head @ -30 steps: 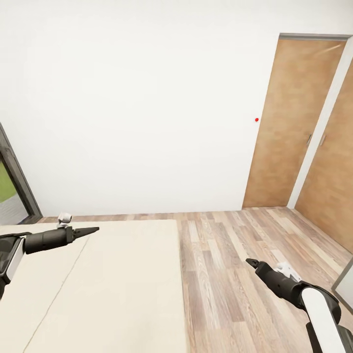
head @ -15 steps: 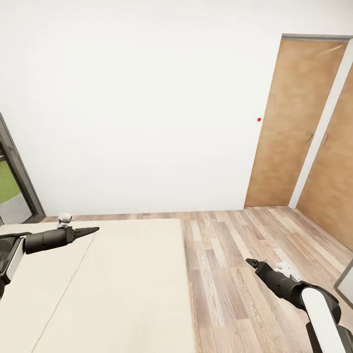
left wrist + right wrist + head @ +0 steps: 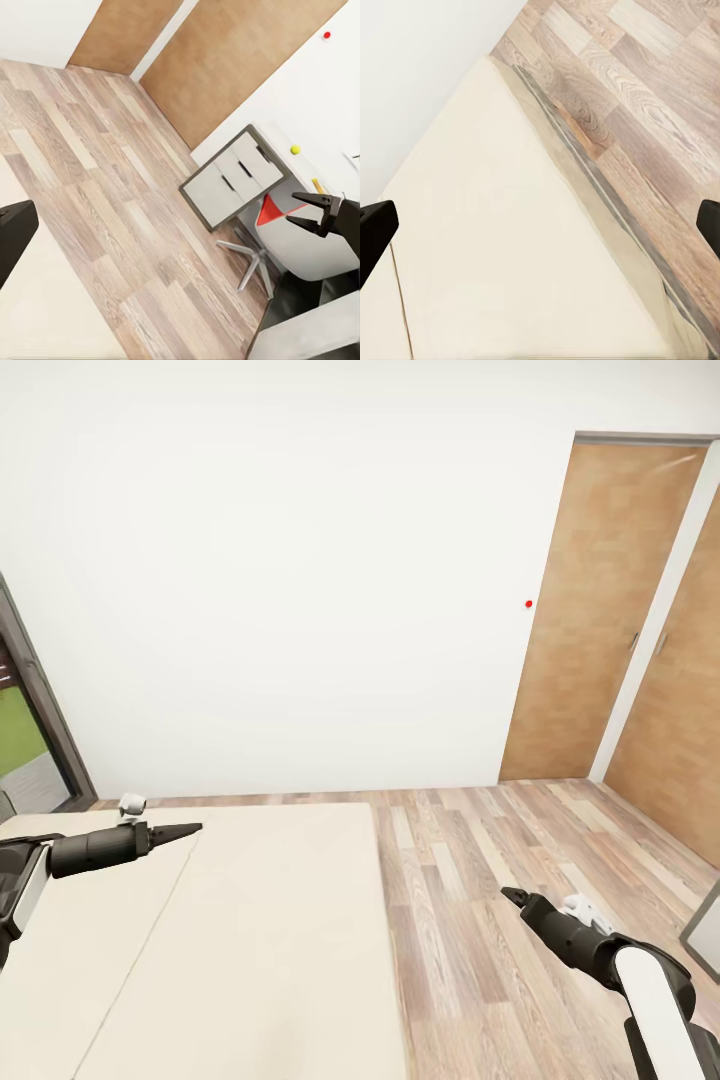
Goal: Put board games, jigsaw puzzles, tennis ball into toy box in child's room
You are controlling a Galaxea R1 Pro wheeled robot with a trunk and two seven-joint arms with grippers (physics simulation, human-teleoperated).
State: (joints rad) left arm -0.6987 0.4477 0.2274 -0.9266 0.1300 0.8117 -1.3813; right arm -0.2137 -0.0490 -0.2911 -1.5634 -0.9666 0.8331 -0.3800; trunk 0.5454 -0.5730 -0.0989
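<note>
Your left gripper (image 3: 190, 827) hangs over the bed (image 3: 230, 940), and its tips seem to come to one thin point, but it is open with nothing in it. Your right gripper (image 3: 512, 895) hangs over the wood floor (image 3: 520, 860), and you cannot tell if it is open or closed, because you see it from the back. The part of the bed you can see is bare and beige, and it runs off the picture at the left and at the bottom. In the left wrist view you can see the desk (image 3: 281, 146) far off by the white wall, and only a slim bit of its top shows. The tennis ball (image 3: 295, 149) is a tiny yellow dot on that desk. Next to it is a small yellow and red thing, too small to tell what it is. A white chair (image 3: 300, 244) stands in front and hides part of the desk. White drawers (image 3: 229, 184) sit under the desk top.
</note>
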